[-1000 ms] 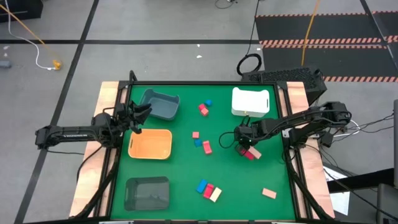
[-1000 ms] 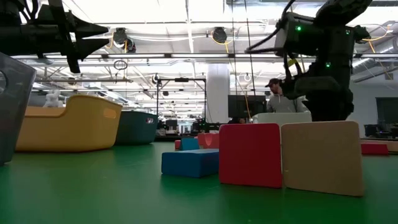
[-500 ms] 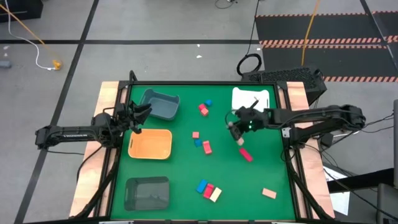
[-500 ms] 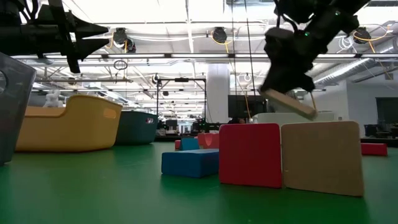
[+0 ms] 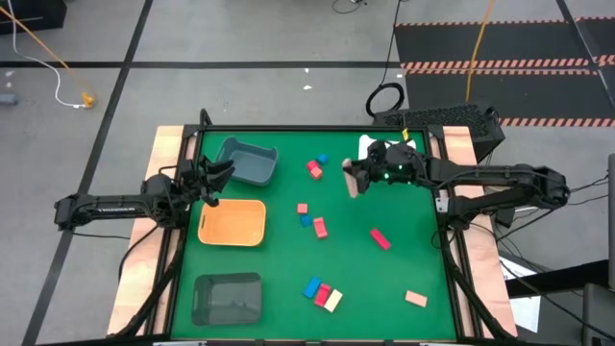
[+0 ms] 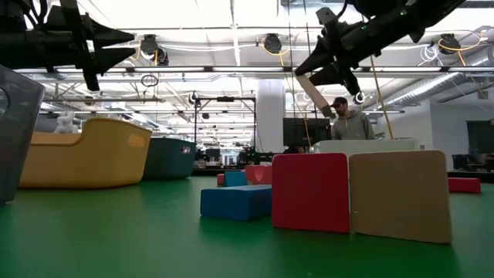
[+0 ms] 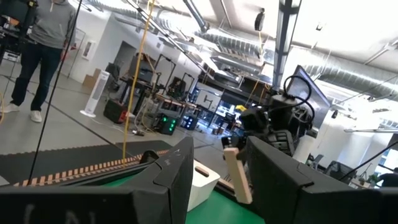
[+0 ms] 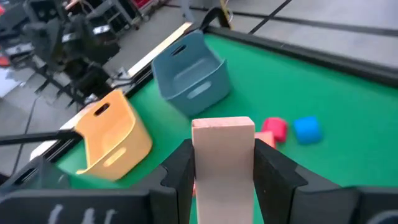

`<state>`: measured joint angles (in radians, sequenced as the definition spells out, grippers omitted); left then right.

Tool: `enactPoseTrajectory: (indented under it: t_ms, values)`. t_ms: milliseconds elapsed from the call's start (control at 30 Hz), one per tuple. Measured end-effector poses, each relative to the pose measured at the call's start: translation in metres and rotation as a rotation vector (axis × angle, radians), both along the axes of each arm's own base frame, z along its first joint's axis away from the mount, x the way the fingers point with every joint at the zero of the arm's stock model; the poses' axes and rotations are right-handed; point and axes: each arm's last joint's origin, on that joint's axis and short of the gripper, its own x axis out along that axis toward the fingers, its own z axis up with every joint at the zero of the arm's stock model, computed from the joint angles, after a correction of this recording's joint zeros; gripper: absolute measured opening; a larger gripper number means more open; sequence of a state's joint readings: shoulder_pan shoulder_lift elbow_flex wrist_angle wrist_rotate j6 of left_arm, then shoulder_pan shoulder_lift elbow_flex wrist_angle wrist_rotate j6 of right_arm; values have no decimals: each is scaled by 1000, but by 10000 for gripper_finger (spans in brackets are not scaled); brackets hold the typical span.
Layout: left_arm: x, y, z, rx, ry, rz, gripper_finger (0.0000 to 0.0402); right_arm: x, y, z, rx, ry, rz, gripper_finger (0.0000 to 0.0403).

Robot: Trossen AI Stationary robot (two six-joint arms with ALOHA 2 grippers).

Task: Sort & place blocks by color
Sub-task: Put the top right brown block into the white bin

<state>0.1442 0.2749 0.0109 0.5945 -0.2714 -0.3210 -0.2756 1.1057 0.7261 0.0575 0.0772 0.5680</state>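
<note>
Green table [image 5: 384,279], blocks scattered, right arm carrying one aloft.
Right jaws clamp a tan block [image 8: 222,163] near the white tray [image 5: 369,146]; tilted, it could slip. Left jaws hang part-open, empty.

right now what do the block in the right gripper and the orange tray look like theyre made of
The tan block held in the right gripper looks like unpainted wood: pale, matte, flat faces with crisp edges, though no grain shows, so foam or plastic is possible. The orange tray looks like moulded plastic: even colour, smooth, slightly glossy walls, rounded corners and a cut-out handle slot.
</note>
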Motion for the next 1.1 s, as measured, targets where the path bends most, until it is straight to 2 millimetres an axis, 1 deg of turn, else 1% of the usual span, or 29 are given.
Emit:
enactPoseTrajectory:
  t_ms: [200,400,500,600,700,833,1000,1100]
  values:
    - [0,0,0,0,1,0,150,-6,-20,1,-56,8,-63,113]
    - [0,0,0,0,0,0,150,-12,-38,9,-129,-44,-129,113]
    - [0,0,0,0,0,0,150,-18,-47,14,-182,-58,-160,113]
    - [0,0,0,0,0,0,150,-26,-56,16,-244,-27,-210,113]
    - [0,0,0,0,0,0,150,-34,-65,18,-312,21,-288,113]
    - [0,0,0,0,0,0,150,-45,-72,13,-307,118,-335,114]
    - [0,0,0,0,1,0,150,-57,-74,-1,-322,351,-354,114]
    - [0,0,0,0,0,0,150,-61,-73,-9,-301,448,-333,114]
